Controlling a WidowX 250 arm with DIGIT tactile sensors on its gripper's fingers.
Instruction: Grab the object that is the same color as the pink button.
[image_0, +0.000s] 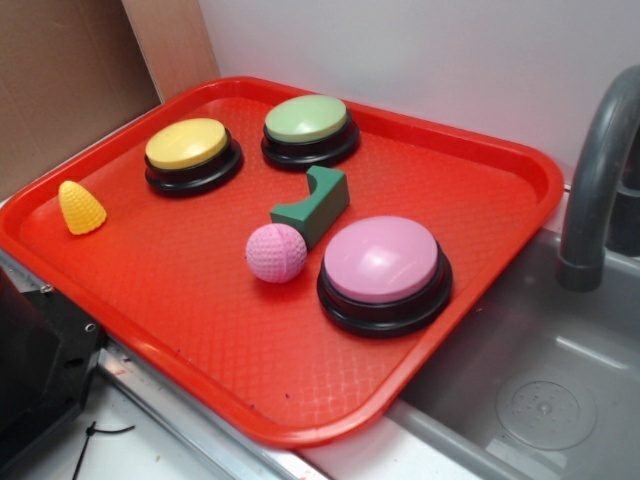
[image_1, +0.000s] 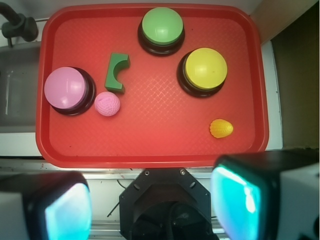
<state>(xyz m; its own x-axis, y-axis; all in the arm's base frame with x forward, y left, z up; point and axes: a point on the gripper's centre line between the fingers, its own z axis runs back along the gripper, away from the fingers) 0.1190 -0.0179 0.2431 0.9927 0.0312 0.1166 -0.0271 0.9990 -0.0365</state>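
On the red plastic tray (image_1: 150, 150), the small dimpled pink ball (image_1: 107, 104) sits just at four o'clock of the large pink dome button (image_1: 66, 88). The gripper (image_1: 150, 205) hangs spread wide, both fingers cropped by the wrist frame.

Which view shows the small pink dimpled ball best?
The exterior view: the small pink dimpled ball is large and sharp there, its dimples clear, lying beside the large pink dome button. The wrist view shows it from above, smaller, beside that button.
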